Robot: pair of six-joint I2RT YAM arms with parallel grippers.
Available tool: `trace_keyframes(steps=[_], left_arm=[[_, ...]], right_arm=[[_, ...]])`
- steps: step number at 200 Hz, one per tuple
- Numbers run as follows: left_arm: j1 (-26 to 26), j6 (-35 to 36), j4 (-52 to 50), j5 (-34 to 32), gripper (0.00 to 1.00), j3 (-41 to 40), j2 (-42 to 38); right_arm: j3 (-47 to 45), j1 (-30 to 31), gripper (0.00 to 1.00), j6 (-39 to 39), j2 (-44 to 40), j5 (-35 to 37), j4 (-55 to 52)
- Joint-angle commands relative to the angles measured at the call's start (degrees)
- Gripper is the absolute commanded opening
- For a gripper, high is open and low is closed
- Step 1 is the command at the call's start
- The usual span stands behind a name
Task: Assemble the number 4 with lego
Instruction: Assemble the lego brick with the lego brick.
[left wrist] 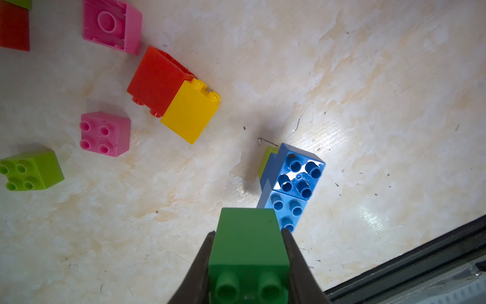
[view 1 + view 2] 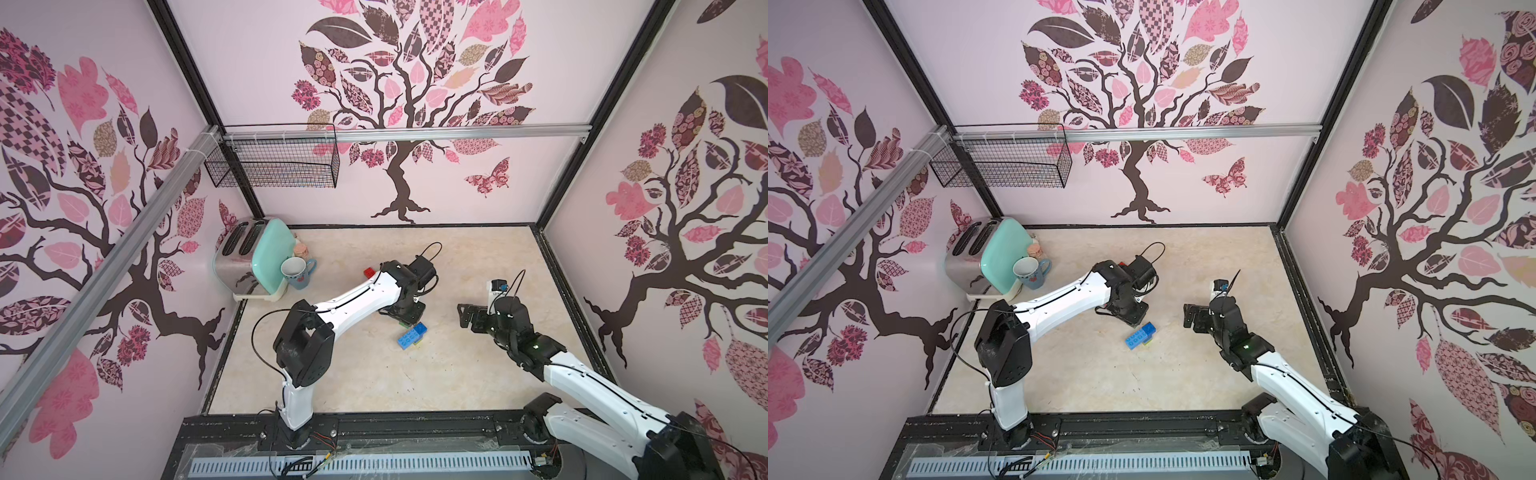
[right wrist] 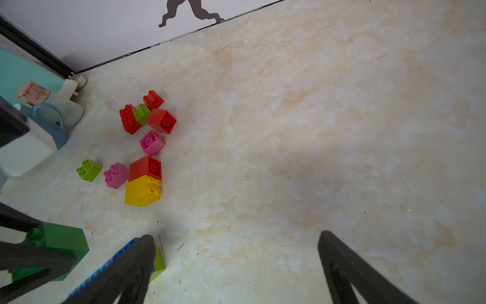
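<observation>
Left gripper (image 1: 248, 233) is clamped on a green brick (image 1: 247, 252). Right gripper (image 3: 236, 234) is spread wide, empty. In a top view the blue stack (image 2: 411, 336) sits at 5 o'clock from the left gripper, spare lego (image 3: 143, 163) around 11. I'd line the studs up first, then press straight down while the right one braces the stack.

Marbled beige tabletop (image 2: 478, 249): loose lego bricks (image 3: 152, 142), blue brick stack (image 2: 409, 337) near centre, toaster (image 2: 266, 253), mug (image 2: 297, 272) far corner.

Counted: four red bricks (image 3: 161, 121), three lime bricks (image 3: 89, 170), two pink bricks (image 3: 151, 142), two blue bricks (image 1: 297, 176), one yellow brick (image 3: 142, 192), one dark green brick (image 1: 248, 242).
</observation>
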Motion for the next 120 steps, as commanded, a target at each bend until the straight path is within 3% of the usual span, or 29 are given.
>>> trace_keyframes(steps=[1,58,120], left_arm=[[-2.3,0.9,-0.1,-0.5,0.00,3.5,0.3],[-4.5,10.9,4.5,-2.2,0.00,-2.2,-0.9],[-4.1,13.9,6.9,-0.3,0.00,-4.1,0.1]], right_arm=[[0.8,0.0,1.00,1.0,1.5,1.4,-0.9],[1.0,-0.2,0.99,1.2,4.2,1.2,0.2],[0.2,-0.2,0.99,1.4,2.9,0.9,0.5]])
